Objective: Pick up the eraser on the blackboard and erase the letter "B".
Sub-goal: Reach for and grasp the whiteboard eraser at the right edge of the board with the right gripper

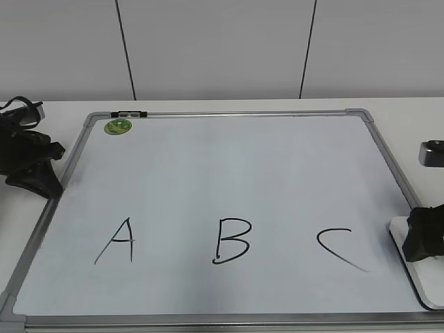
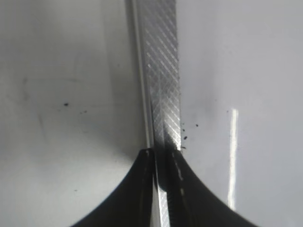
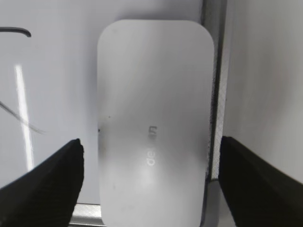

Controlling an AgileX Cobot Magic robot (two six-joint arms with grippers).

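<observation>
Letters numbered three on the one blackboard (image 1: 229,173): A (image 1: 118,241), the letter "B" (image 1: 231,240), and C (image 1: 340,250). One eraser (image 3: 155,123) lay at the board's near right corner, between the wide-open right gripper (image 3: 151,182)'s fingers, not gripped. Left gripper (image 2: 163,189) sat closed over the frame, holding nothing.

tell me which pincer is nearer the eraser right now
Right. The right pincer is open astride the eraser at the blackboard's right edge; the left pincer sits at the far left edge.
</observation>
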